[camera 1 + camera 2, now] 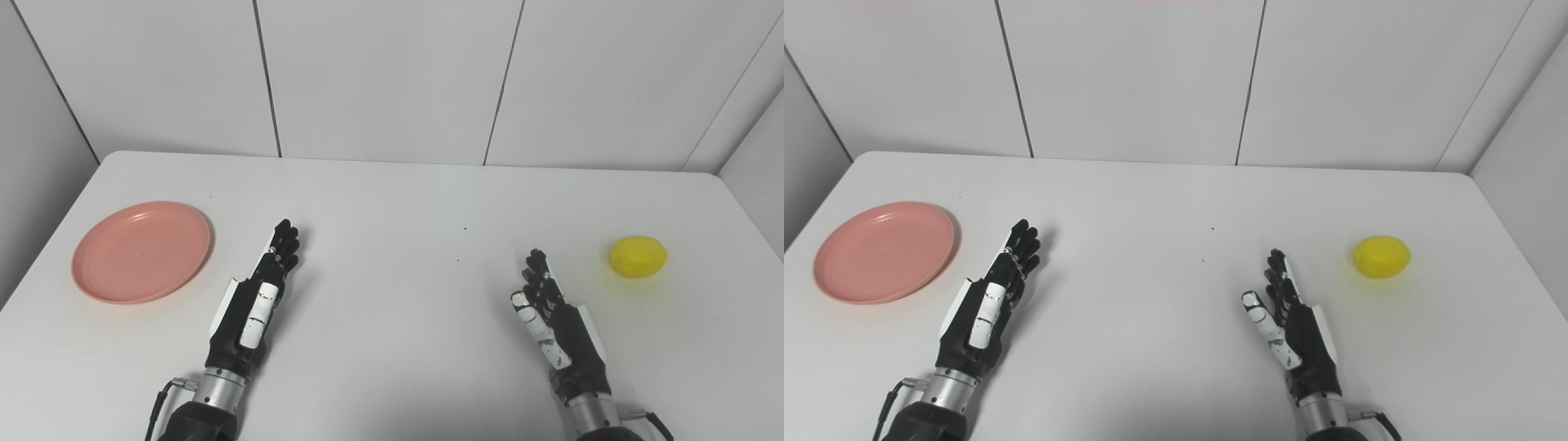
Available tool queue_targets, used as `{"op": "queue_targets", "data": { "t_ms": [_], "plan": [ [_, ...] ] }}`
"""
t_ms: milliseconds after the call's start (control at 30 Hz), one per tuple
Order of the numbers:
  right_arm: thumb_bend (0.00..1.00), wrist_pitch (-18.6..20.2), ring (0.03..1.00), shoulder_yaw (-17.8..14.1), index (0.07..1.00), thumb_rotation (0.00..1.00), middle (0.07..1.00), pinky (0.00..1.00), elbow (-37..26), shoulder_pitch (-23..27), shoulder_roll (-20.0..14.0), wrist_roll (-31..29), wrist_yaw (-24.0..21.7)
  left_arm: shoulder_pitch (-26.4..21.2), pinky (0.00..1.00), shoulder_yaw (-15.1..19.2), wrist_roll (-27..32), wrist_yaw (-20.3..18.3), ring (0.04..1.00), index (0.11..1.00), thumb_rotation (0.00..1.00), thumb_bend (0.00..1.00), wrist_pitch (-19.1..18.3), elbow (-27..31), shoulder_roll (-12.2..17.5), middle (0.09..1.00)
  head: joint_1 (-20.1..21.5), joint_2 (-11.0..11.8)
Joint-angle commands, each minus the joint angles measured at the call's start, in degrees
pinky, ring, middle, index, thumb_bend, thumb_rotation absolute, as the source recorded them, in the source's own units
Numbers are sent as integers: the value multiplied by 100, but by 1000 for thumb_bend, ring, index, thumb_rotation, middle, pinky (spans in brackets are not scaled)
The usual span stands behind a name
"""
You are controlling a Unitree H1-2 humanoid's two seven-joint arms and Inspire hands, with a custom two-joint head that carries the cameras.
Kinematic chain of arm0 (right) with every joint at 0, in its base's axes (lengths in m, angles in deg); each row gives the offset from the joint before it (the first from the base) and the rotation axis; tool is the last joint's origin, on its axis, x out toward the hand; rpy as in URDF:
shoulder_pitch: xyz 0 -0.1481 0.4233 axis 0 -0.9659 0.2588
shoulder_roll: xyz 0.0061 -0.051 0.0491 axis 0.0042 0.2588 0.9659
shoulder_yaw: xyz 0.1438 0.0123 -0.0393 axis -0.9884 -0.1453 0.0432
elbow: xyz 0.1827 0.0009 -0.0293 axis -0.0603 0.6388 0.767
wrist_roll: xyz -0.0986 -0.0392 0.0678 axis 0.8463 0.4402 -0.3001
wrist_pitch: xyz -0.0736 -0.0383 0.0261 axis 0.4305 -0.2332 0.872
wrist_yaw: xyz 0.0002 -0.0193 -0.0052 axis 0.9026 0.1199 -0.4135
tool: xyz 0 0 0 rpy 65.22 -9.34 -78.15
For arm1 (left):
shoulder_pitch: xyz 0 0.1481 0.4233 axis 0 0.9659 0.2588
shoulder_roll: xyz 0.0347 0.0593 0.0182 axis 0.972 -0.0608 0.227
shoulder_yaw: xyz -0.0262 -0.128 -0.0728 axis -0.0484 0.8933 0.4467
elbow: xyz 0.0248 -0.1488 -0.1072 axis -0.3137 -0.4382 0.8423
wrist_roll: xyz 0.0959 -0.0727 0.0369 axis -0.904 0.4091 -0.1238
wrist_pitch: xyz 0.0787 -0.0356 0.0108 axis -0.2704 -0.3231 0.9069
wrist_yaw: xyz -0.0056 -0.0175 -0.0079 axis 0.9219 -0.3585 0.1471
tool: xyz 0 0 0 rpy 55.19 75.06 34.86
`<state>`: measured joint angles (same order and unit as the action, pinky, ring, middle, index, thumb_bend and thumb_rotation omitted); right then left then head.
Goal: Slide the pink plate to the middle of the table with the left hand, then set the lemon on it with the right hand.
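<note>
The left hand (254,300) lies flat with fingers stretched out, holding nothing, just beside the pink plate (141,251). The plate sits at the left side of the table (392,196) and has nothing in it. The right hand (554,318) is also released and holds nothing, near the lemon (637,256) at the far right. I think the plate can go off the near left edge if it is pushed at a wrong angle, and the round lemon may roll away when touched.
</note>
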<state>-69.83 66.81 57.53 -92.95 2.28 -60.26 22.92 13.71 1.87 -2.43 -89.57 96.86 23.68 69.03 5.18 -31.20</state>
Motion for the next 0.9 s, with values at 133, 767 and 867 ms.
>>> {"op": "queue_targets", "data": {
  "t_ms": [133, 767, 867],
  "plan": [
    [622, -356, 981, 4, 1000, 738, 1000, 989, 34, 57, -14, 74, 15, 203, 1000, 7, -20, -10, 1000, 1000, 940, 781, 224, -438, 17, 1000, -21, 3],
    [629, -567, 978, -7, 1000, 844, 1000, 999, 67, 35, -27, 139, 43, 200, 1000, -46, 319, -246, 1000, 1000, 962, 766, -122, -345, 0, 1000, -35, 0],
    [569, -600, 990, 14, 1000, 925, 1000, 1000, 37, 25, -25, 190, 43, 205, 1000, -60, 329, -256, 1000, 1000, 984, 762, -102, -344, -9, 1000, -55, 8]
  ]
}}
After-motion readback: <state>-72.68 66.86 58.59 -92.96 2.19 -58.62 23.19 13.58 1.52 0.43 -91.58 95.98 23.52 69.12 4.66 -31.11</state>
